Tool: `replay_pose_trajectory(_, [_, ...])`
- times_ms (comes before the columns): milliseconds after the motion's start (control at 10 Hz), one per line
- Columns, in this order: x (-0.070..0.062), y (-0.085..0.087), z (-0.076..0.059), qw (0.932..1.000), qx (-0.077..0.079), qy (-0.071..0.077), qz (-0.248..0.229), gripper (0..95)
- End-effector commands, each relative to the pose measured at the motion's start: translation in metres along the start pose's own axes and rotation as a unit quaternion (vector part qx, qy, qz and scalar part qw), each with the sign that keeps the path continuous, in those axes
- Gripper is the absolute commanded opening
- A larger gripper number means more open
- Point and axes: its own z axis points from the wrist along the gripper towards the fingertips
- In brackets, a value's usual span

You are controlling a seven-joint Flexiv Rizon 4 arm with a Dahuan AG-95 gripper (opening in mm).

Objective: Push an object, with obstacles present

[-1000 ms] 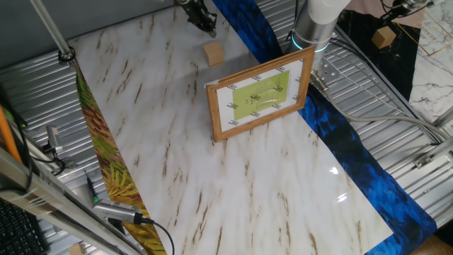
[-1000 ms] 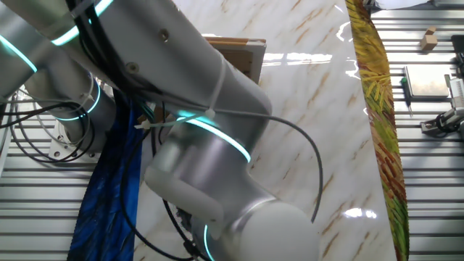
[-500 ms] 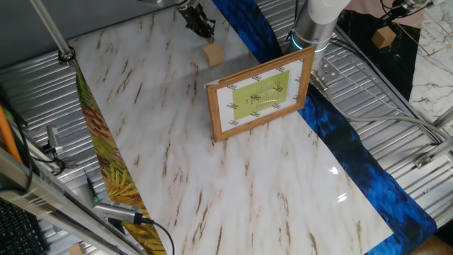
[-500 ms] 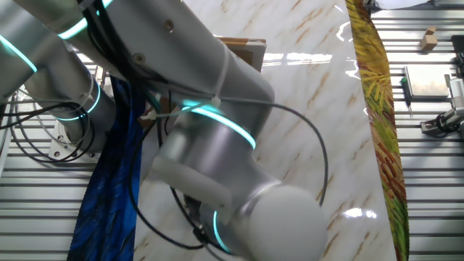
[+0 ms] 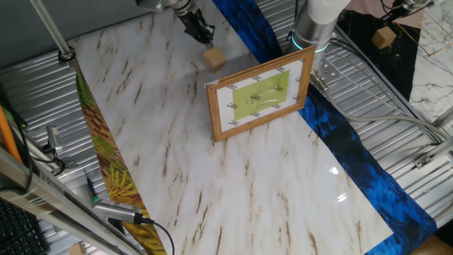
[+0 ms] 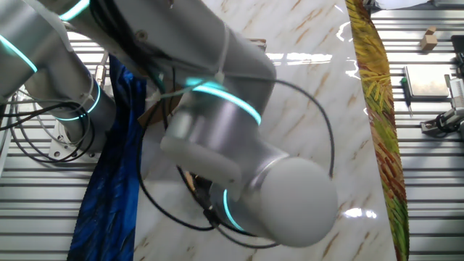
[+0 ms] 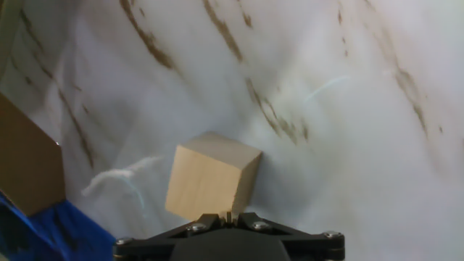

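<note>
A small wooden cube (image 5: 214,59) rests on the marble tabletop (image 5: 177,142) near the far edge, just behind the upright picture frame (image 5: 260,96). My gripper (image 5: 204,35) comes down on the cube's far side, its tips at the cube's edge. In the hand view the cube (image 7: 211,178) sits directly ahead of the gripper (image 7: 228,216), whose fingers are shut together and touch the cube's near face. In the other fixed view the arm (image 6: 232,145) hides the cube.
The wooden picture frame, with a green print, stands close beyond the cube; its corner (image 7: 23,168) shows at the left of the hand view. A blue cloth (image 5: 340,134) runs along one table edge, a leaf-patterned strip (image 5: 106,163) along the other.
My gripper has come down and toward the cube until it touches it. The cube has shifted slightly toward the picture frame.
</note>
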Motion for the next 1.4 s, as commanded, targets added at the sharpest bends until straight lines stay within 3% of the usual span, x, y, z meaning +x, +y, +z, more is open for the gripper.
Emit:
replay_pose_trajectory(100, [-0.003,0.003,-0.002,1.0000,0.001,0.004,0.001,0.0])
replay_pose_trajectory(300, [-0.002,0.004,-0.005,1.0000,0.000,0.007,0.006,0.0])
replay_pose_trajectory(500, [0.010,0.001,-0.010,0.9999,0.000,0.006,0.012,0.0])
replay_pose_trajectory(700, [0.037,-0.011,-0.007,0.9999,-0.002,0.004,0.014,0.0])
replay_pose_trajectory(900, [0.050,-0.018,0.000,0.9998,-0.005,0.002,0.020,0.0])
replay_pose_trajectory(1100, [0.046,-0.018,0.003,0.9996,-0.005,0.000,0.027,0.0])
replay_pose_trajectory(1400, [0.027,-0.013,0.004,0.9992,-0.007,-0.002,0.039,0.0])
